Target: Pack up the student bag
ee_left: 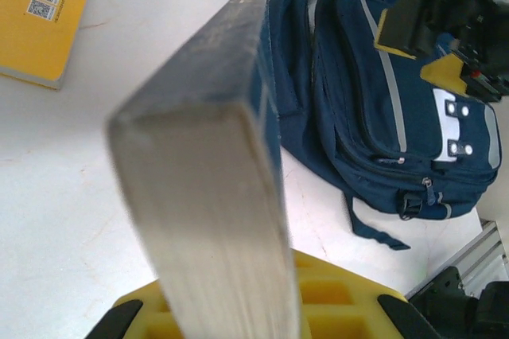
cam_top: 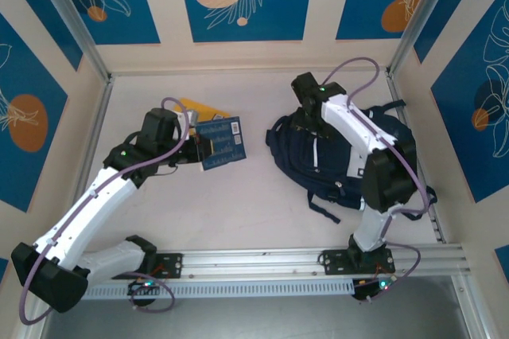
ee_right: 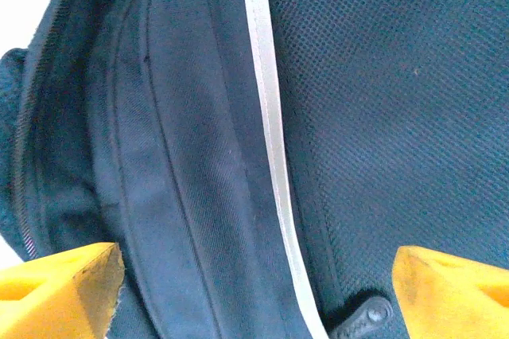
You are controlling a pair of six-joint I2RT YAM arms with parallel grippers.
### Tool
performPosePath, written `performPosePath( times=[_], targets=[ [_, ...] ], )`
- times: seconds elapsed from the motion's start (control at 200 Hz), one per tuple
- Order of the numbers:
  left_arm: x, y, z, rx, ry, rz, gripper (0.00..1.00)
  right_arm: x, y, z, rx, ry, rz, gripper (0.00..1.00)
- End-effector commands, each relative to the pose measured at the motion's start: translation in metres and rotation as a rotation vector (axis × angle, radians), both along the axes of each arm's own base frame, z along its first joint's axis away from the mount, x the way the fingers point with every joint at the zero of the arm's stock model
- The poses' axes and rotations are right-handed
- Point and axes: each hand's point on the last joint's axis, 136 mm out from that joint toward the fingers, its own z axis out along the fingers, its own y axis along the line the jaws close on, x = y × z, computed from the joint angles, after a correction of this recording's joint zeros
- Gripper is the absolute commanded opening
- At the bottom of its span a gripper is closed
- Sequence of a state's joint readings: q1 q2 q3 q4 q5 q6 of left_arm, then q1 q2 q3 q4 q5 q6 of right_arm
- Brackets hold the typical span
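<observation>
2 books sit left of centre. A yellow book lies flat on the table. A blue book is pinched across its thickness by the left gripper, jaws closed tight on it, page edge toward the wrist camera. Likely gripped this way for carrying across. Student bag lies on the table's right half, front pockets up, well apart from the blue book. Right gripper hangs close over its front panel, straddling the white stripe, fingers spread wide, holding nothing. Probably positioned to open the bag. Cannot tell whether any compartment is unzipped.
</observation>
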State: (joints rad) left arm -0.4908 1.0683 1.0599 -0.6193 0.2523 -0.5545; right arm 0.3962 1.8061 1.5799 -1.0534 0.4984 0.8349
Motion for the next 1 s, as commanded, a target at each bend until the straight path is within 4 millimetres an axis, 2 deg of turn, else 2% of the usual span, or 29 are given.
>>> performPosePath(
  times=[0.0,0.07,0.22,0.37,0.56,0.595,0.78,0.89,0.995],
  targets=[
    [0.004,0.003,0.004,0.015,-0.052,-0.010,0.00,-0.002,-0.001,-0.009,-0.059,0.088,0.064,0.88],
    [0.004,0.003,0.003,0.012,-0.046,-0.011,0.00,0.003,0.001,-0.019,-0.073,0.111,0.080,0.86],
    [0.003,0.004,0.004,0.009,-0.050,-0.011,0.00,0.003,-0.003,-0.038,-0.110,0.146,0.068,0.69],
    [0.003,0.003,0.003,0.005,-0.047,-0.012,0.00,0.001,-0.010,-0.049,-0.163,0.173,0.064,0.54],
    [0.004,0.004,0.002,0.000,-0.043,-0.010,0.00,0.000,-0.012,-0.047,-0.207,0.163,0.103,0.20],
    [0.004,0.003,0.002,-0.002,-0.041,-0.012,0.00,0.000,-0.012,-0.043,-0.219,0.154,0.115,0.13],
    [0.004,0.003,0.001,-0.004,-0.041,-0.015,0.00,-0.002,0.000,-0.014,-0.228,0.060,0.257,0.00],
    [0.005,0.003,0.001,-0.003,-0.040,-0.012,0.00,-0.008,0.013,0.013,-0.181,-0.035,0.372,0.00],
    [0.003,0.000,0.003,-0.020,-0.041,-0.031,0.00,-0.023,0.026,0.037,-0.105,-0.126,0.487,0.00]
  ],
)
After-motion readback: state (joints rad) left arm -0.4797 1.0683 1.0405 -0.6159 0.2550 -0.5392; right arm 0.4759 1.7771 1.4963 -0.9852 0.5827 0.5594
